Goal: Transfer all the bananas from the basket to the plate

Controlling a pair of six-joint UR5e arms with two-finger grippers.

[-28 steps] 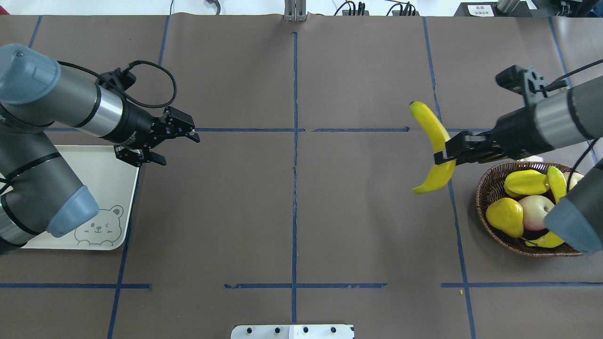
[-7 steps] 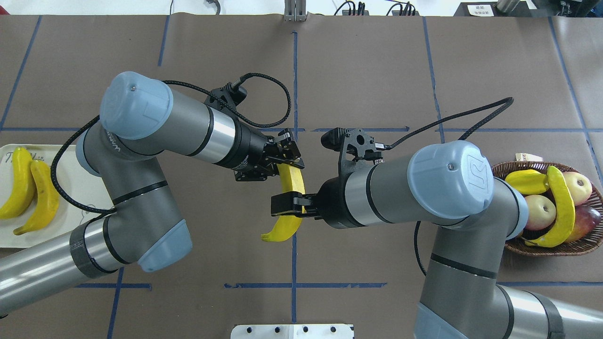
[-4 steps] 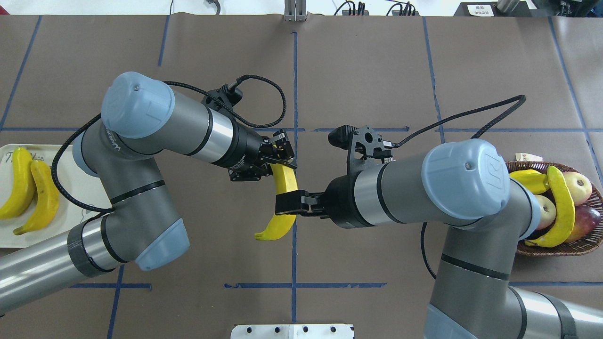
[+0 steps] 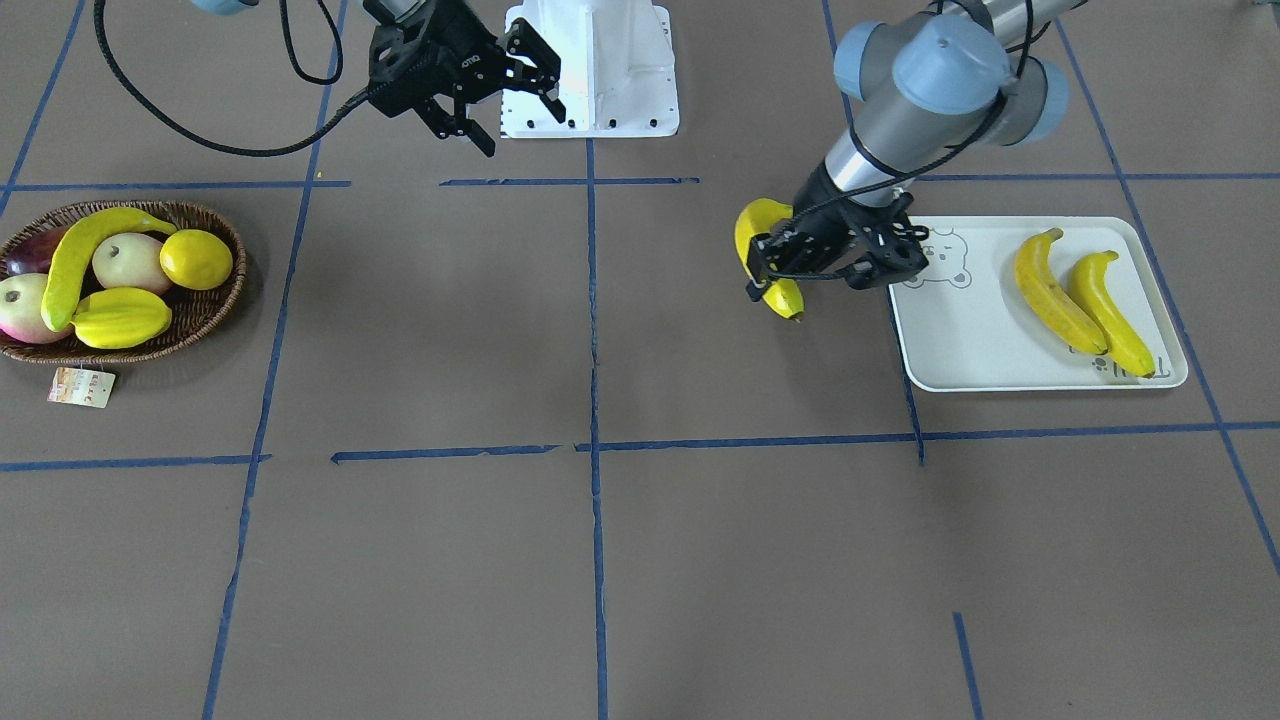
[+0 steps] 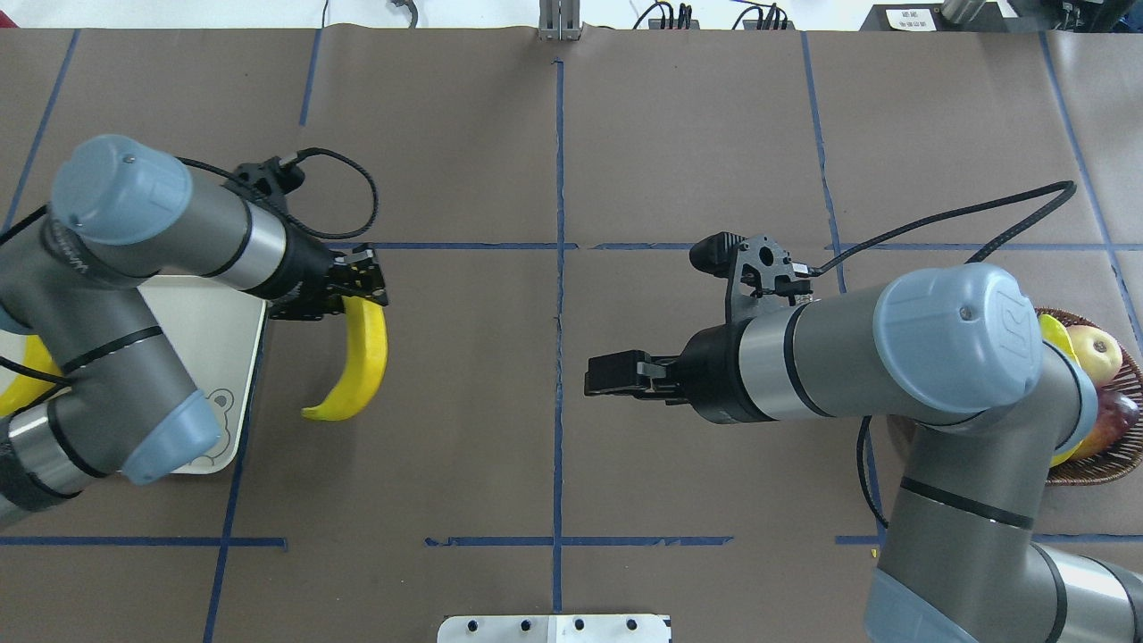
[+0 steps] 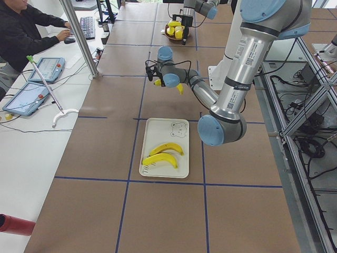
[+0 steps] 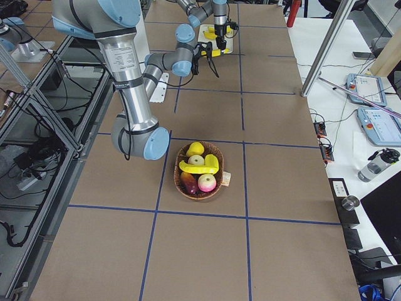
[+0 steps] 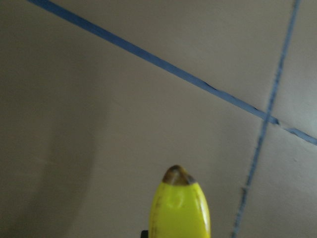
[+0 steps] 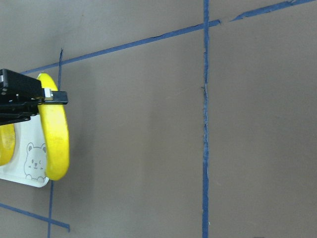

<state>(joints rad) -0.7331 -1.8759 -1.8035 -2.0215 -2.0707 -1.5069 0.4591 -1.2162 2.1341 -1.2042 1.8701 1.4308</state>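
My left gripper (image 5: 355,288) is shut on the upper end of a yellow banana (image 5: 361,357), which hangs just off the inner edge of the pale plate (image 5: 214,330). In the front view the gripper (image 4: 815,262) and its banana (image 4: 760,245) sit beside the plate (image 4: 980,340). Two bananas (image 4: 1055,290) (image 4: 1110,312) lie on the plate. One banana (image 4: 80,250) lies in the wicker basket (image 4: 205,305). My right gripper (image 4: 512,100) is open and empty near table centre, also seen in the overhead view (image 5: 594,375). The held banana's tip shows at the bottom of the left wrist view (image 8: 181,208).
The basket also holds a lemon (image 4: 197,258), a starfruit (image 4: 120,315) and apples (image 4: 130,262). Its paper tag (image 4: 80,387) lies on the table. The white robot base plate (image 4: 590,70) is behind my right gripper. Blue tape lines cross the brown table.
My right gripper has let go of the banana and drawn back to the right. My left gripper has carried the banana away from the centre to the plate's edge.
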